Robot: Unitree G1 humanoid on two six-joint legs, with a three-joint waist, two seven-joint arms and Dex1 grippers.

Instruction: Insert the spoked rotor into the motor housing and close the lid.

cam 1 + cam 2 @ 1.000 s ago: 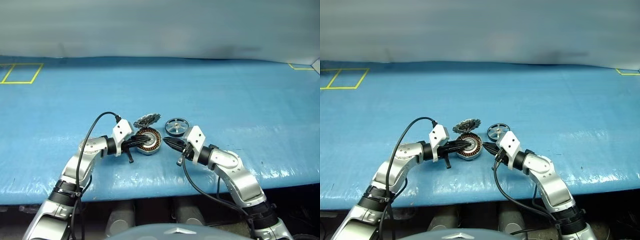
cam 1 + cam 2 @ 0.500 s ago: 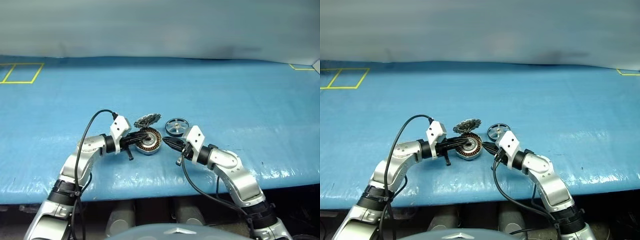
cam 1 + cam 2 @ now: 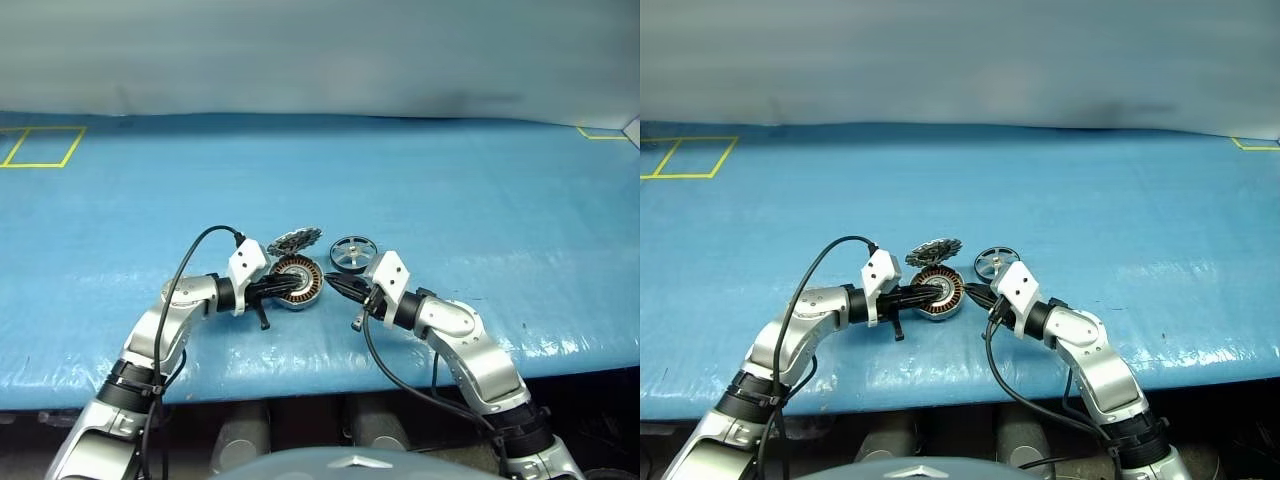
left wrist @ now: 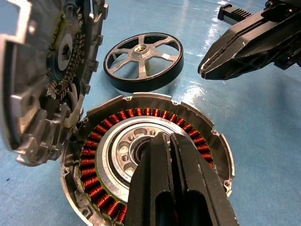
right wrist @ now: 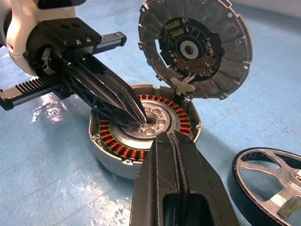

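The housing point(image 3: 296, 281) sits on the blue table point(image 3: 480, 200), near its front edge, between the two grippers. From the head views it is partly covered by the left gripper point(image 3: 288, 283); its left side is hidden behind the black fingers. In the left wrist view the fingers point(image 4: 176, 183) cover the lower part of the copper winding ring, and the lid point(image 4: 49, 70) is cut off at the edge of the picture.

The housing lies flat with its open face up, so its axis is upright. The lid point(image 3: 294, 240) stands tilted up at the housing's far edge, and in the right wrist view a small tab seems to join the two there, its circuit-board face point(image 5: 195, 47) turned toward the right gripper. Whether that joint is a real hinge I cannot tell. The rotor point(image 3: 353, 252) lies flat on the table just beyond and to the right of the housing, hub up, apart from it. In the right wrist view it is cut off at the corner.

The left gripper's fingers are pressed together, their tips resting in or just over the housing's pale central hub; actual contact is hard to make out. The right gripper point(image 3: 332, 286) is also pressed together, holding nothing, its tip close to the housing's right rim.

Against a second ago, the left wrist has shifted only slightly; housing, lid and rotor lie as they did, and the right gripper has not moved.
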